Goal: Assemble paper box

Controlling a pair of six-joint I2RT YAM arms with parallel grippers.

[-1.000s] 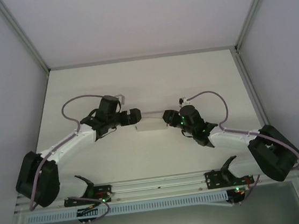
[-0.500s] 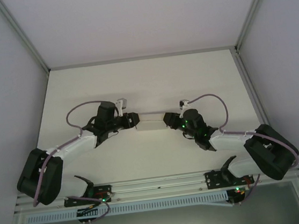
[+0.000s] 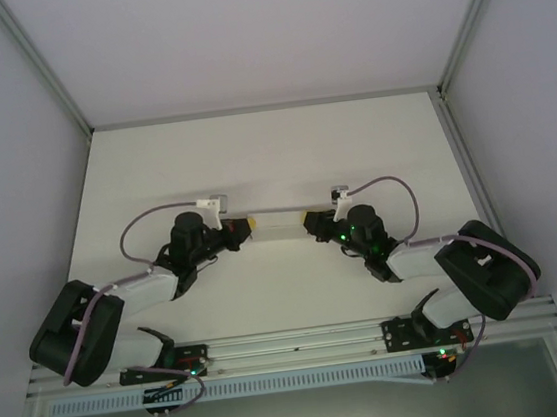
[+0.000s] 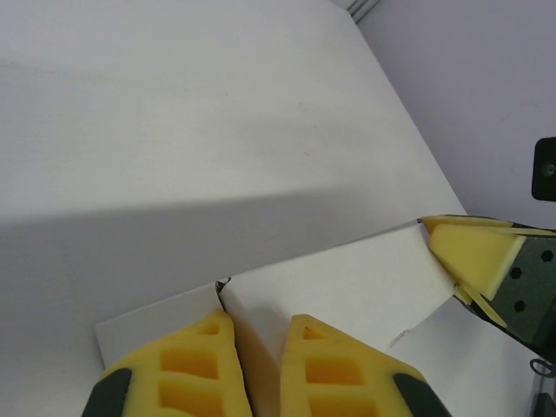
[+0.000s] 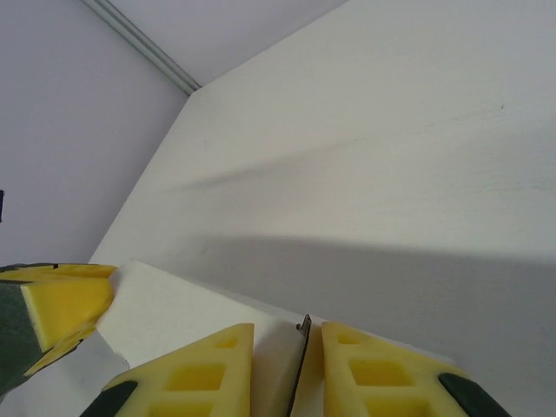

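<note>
Over the table (image 3: 272,149) the paper box (image 3: 279,231) runs left-to-right, left gripper (image 3: 245,227) and right gripper (image 3: 311,227) pinching its ends.

Bright, even light — broad soft shadows

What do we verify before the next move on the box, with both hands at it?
1. Left hand clamped on the small white-grey paper box: ok, its fingers are shut on one end wall.
2. Right hand clamped on the opposite end: cannot tell. A card edge sits between its fingers, but contact on both sides is unclear.
3. Hands apart from each other: ok, the box spans between them.
4. Box resting on the white table or lifted off it: cannot tell.
</note>
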